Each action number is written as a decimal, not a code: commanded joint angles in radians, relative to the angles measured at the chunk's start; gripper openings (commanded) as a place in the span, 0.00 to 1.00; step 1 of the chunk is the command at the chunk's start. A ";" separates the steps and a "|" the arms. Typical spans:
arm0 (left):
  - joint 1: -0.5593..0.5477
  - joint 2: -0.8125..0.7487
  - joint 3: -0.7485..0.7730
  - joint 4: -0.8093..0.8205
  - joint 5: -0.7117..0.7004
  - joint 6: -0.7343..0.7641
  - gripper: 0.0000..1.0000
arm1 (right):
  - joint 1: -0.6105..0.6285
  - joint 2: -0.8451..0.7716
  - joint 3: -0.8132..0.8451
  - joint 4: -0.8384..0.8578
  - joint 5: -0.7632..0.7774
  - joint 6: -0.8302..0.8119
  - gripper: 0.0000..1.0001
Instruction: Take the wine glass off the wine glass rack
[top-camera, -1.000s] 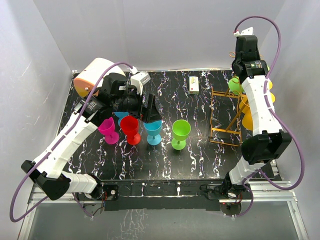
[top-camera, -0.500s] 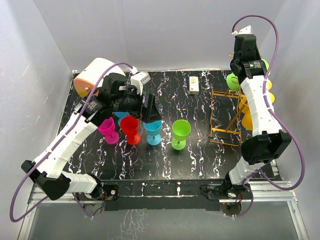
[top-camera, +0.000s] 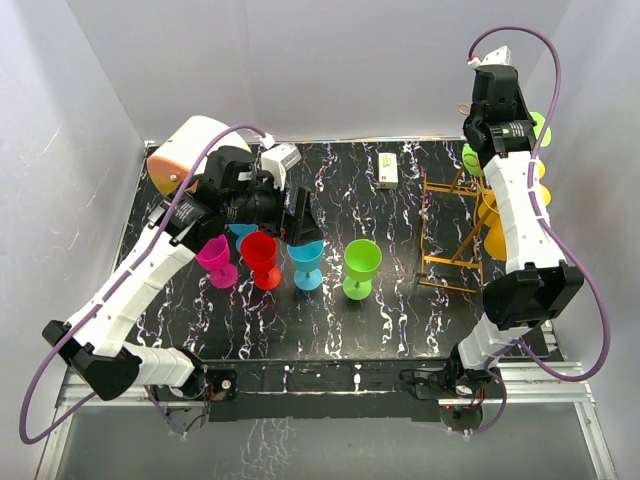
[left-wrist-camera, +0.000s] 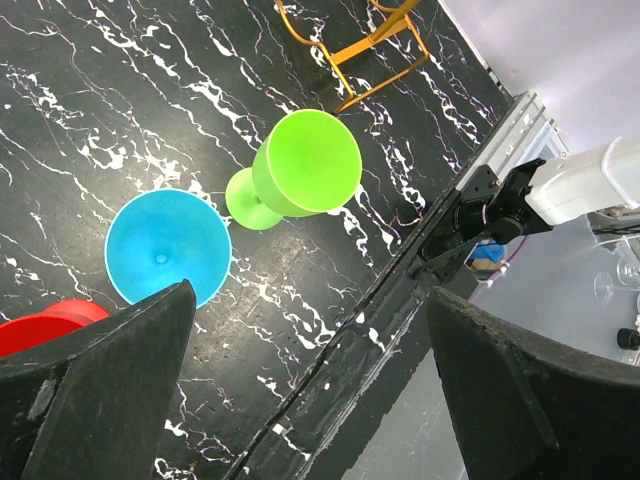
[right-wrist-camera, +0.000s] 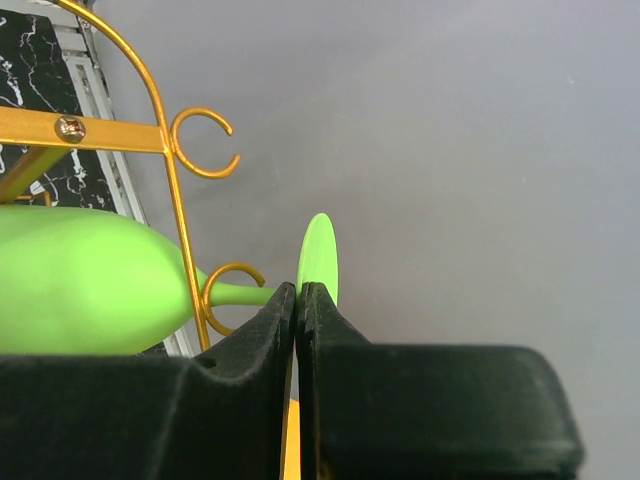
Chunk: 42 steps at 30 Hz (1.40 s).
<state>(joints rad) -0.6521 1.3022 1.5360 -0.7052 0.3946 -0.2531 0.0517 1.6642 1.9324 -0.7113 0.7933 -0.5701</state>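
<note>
Right claw (right-wrist-camera: 297, 292): my fingers are pressed together, pinching the foot of one lime wine glass (right-wrist-camera: 80, 280) by its rim. Glass lies sideways, stem inside a curled loop of the one wine glass rack (right-wrist-camera: 170, 190). Left claw (left-wrist-camera: 310, 295): spread wide, holding nothing, above the table (top-camera: 400, 310). Four stand there in a row: pink glass (top-camera: 215, 255), red glass (top-camera: 260, 252), blue glass (top-camera: 306, 258), green glass (top-camera: 362, 262)

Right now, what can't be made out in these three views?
- Right wrist: the bowl of the green wine glass is cut off by the left edge; the shut right gripper covers the stem's end.
- Top external: the right arm hides most of that glass and part of the wine glass rack.
- Left wrist: the red glass is mostly behind a finger of the open left gripper.
</note>
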 joint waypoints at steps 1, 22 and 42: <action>-0.011 -0.024 -0.008 -0.002 -0.009 0.017 0.99 | -0.023 -0.044 -0.008 0.074 0.007 0.013 0.00; -0.027 -0.028 -0.012 -0.005 -0.030 0.026 0.99 | -0.074 -0.014 -0.014 0.110 0.045 -0.010 0.00; -0.035 -0.021 -0.014 0.010 -0.025 0.005 0.99 | -0.064 -0.174 -0.125 0.459 0.219 -0.320 0.00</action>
<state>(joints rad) -0.6796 1.3014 1.5211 -0.7101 0.3511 -0.2379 -0.0238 1.6184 1.8652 -0.5121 0.9188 -0.7189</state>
